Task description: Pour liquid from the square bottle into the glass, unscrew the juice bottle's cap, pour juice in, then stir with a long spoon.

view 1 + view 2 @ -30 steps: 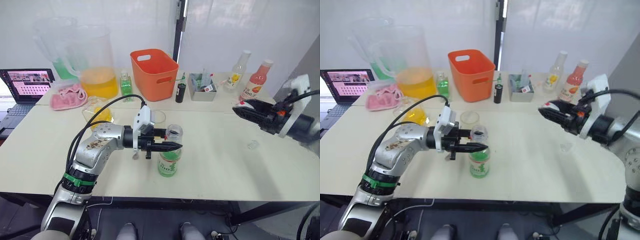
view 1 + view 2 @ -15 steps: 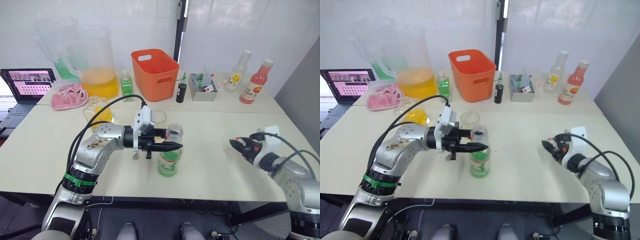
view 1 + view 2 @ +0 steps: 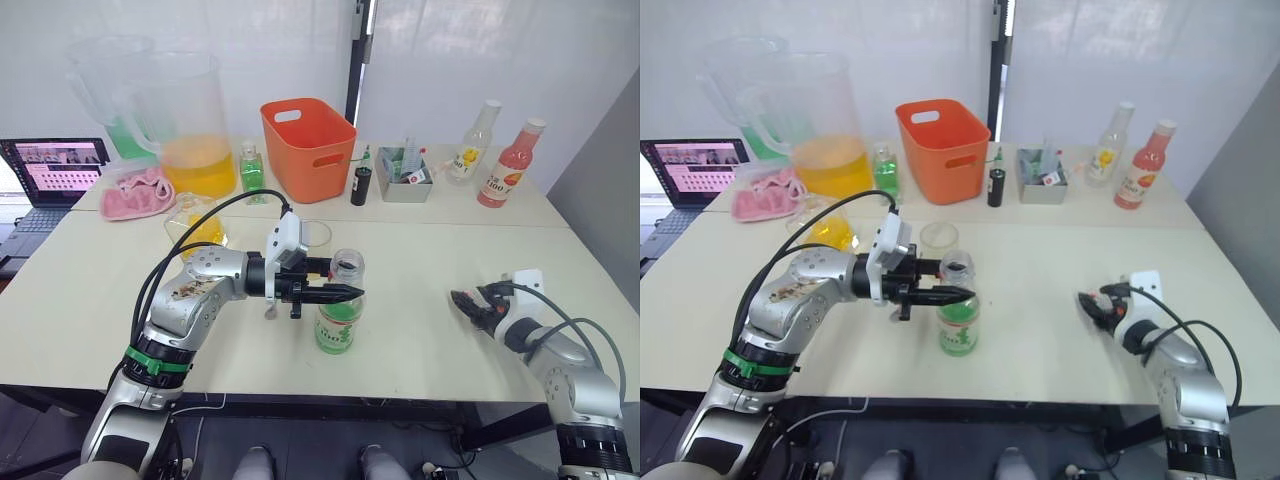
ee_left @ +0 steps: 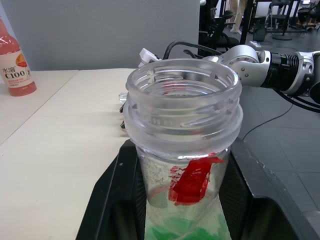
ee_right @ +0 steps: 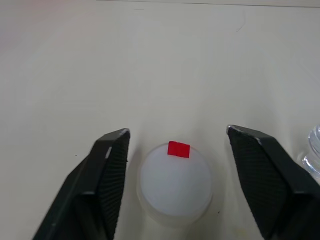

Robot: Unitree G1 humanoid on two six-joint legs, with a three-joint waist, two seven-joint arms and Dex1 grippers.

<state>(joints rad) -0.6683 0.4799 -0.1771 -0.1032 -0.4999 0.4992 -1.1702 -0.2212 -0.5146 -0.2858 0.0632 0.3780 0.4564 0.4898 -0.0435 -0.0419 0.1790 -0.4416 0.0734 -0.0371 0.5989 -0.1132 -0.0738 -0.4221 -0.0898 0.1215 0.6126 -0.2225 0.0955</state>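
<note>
Right claw (image 5: 175,185), fingers spread, straddles the cap (image 5: 174,181) set down near the bench's right edge, while left claw (image 3: 335,292) clamps the juice bottle (image 3: 339,305) upright, ready for pouring.

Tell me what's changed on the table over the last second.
The right hand has come down from mid-air beside the pink bottle to the tabletop, where the cap lies on the surface between its open fingers, not gripped. The left hand has stayed clamped around the neck of the open juice bottle, which stands upright. The glass and orange basket have not moved.
</note>
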